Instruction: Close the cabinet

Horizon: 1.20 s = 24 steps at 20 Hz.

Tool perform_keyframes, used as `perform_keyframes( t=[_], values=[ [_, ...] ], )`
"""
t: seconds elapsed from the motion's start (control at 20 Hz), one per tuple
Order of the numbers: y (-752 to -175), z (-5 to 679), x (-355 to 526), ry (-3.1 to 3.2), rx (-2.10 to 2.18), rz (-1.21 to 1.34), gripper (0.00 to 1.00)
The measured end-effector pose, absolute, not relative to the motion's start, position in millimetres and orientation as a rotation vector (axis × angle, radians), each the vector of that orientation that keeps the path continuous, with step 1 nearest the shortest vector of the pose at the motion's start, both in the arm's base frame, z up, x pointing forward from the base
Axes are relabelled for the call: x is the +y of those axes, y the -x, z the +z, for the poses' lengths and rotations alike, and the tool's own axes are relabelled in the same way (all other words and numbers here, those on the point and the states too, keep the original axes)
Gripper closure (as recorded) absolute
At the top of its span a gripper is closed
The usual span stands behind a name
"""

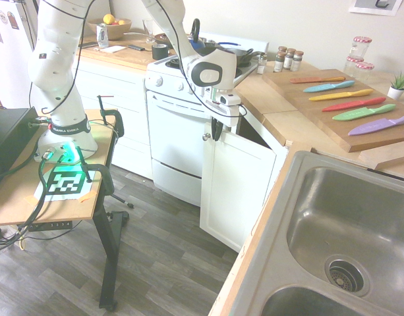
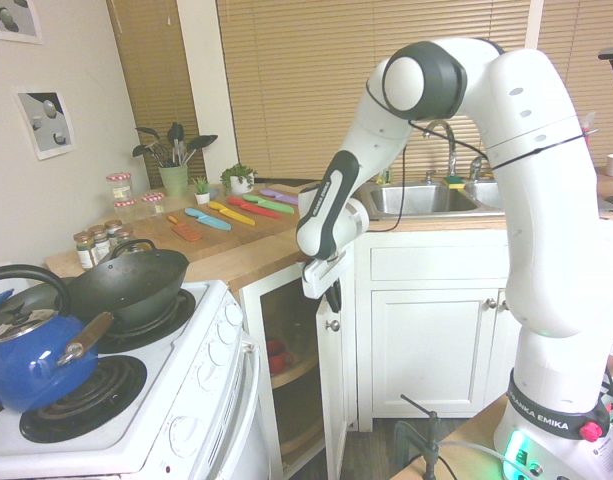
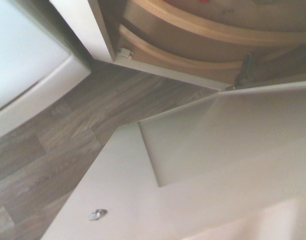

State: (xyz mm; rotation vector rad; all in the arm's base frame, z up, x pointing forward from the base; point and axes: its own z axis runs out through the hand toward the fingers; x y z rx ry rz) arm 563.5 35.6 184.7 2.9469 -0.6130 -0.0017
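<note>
Nearest the first exterior camera, a steel sink [image 1: 346, 243] fills the corner at 4 o'clock, sunk into the wooden worktop [image 1: 281, 122]. Beyond it, at about 2 o'clock, a cutting board [image 1: 340, 108] carries six coloured knives [image 1: 360, 112] laid side by side, with spice jars [image 1: 287, 59] behind them and a small potted plant [image 1: 399, 82] at the far edge.

Toward the middle, the cabinet [image 1: 234, 187] stands between the sink run and the white stove [image 1: 178, 141]; its tall panelled door hangs partly open, swung out over the grey plank floor [image 1: 155, 263], the small silver knob [image 1: 206, 137] near its top corner. In the second exterior view wooden shelves [image 2: 291, 375] show inside, with something red on one.

Directly above the door's top edge, the hand [image 1: 217, 128] points down, just at 1 o'clock from the knob and close beside it; its dark fingers are fully shut, with nothing between them. Nothing lies between door and frame.

Farther back, a black pan [image 1: 228, 52] sits on the stove and a fruit bowl [image 1: 109, 26] rests at 11 o'clock.
</note>
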Motion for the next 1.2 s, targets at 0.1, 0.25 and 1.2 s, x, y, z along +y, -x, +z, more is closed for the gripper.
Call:
perform_keyframes(
  t=[0.1, 0.25, 1.2],
  values=[
    [-571, 189, 48, -2.951, -0.615, 0.019, 1.00],
    [-584, 205, 72, -2.957, -0.603, 0.047, 1.00],
    [-612, 278, 103, -2.977, -0.697, 0.103, 1.00]
  ],
)
